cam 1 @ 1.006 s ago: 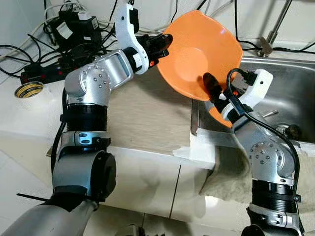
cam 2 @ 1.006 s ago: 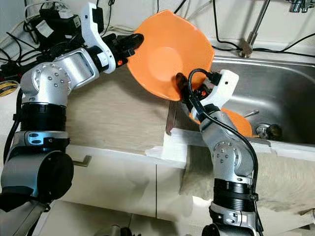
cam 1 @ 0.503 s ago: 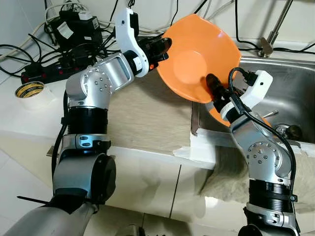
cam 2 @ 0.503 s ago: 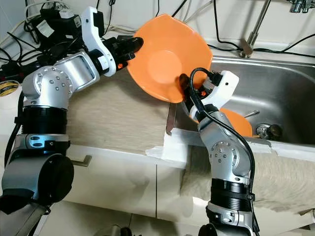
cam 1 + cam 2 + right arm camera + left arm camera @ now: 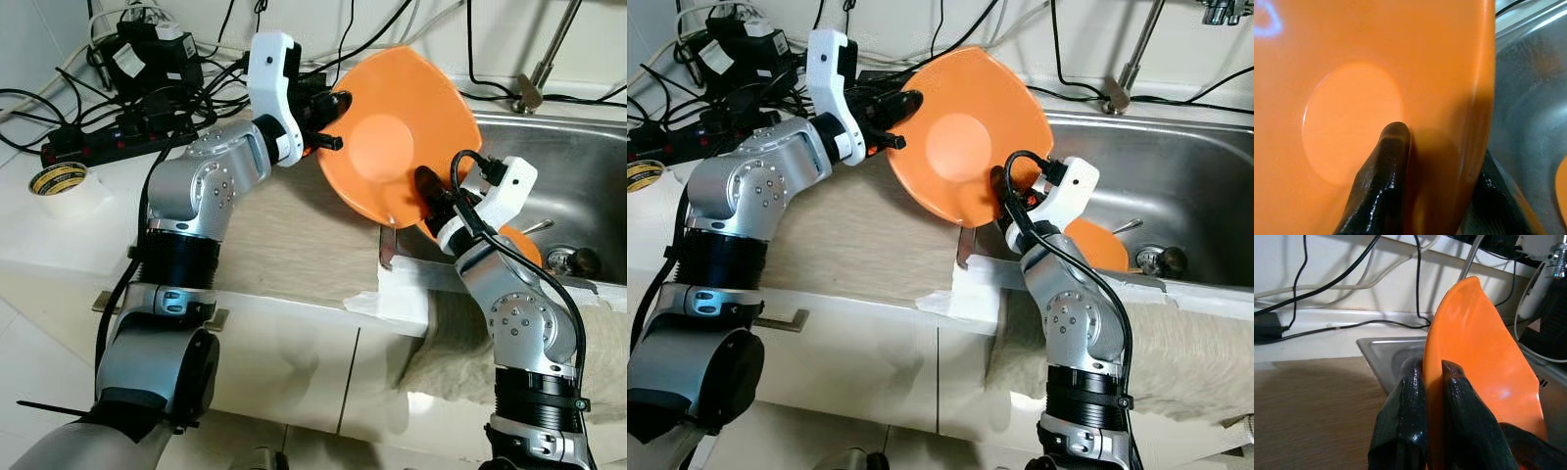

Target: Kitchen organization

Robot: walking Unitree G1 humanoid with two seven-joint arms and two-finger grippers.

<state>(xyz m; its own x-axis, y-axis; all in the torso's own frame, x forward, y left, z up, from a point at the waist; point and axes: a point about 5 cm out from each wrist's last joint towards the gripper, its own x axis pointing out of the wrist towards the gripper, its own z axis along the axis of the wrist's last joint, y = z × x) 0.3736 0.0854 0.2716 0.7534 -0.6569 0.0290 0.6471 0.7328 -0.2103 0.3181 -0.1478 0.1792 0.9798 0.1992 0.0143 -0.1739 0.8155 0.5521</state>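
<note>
An orange bowl (image 5: 392,127) hangs tilted on edge over the seam between counter and sink, its hollow facing me. My left gripper (image 5: 329,96) is shut on its left rim; the left wrist view has the two black fingers (image 5: 1405,411) pinching the rim (image 5: 1484,357). My right gripper (image 5: 427,192) is shut on the lower right rim, with one finger inside the hollow (image 5: 1386,171) and the other behind the wall. A second orange bowl (image 5: 1095,245) lies in the sink behind the right arm.
The steel sink (image 5: 1176,166) has a faucet pipe (image 5: 1132,54), a drain (image 5: 1164,260) and a utensil (image 5: 1125,227). A beige mat (image 5: 294,235) covers the counter. Power strips and cables (image 5: 147,69) crowd the back left, near a tape roll (image 5: 57,181).
My left wrist has rolled and the bowl has tipped more upright, shifting slightly down and right. The right gripper stayed on the rim and dropped a little with it.
</note>
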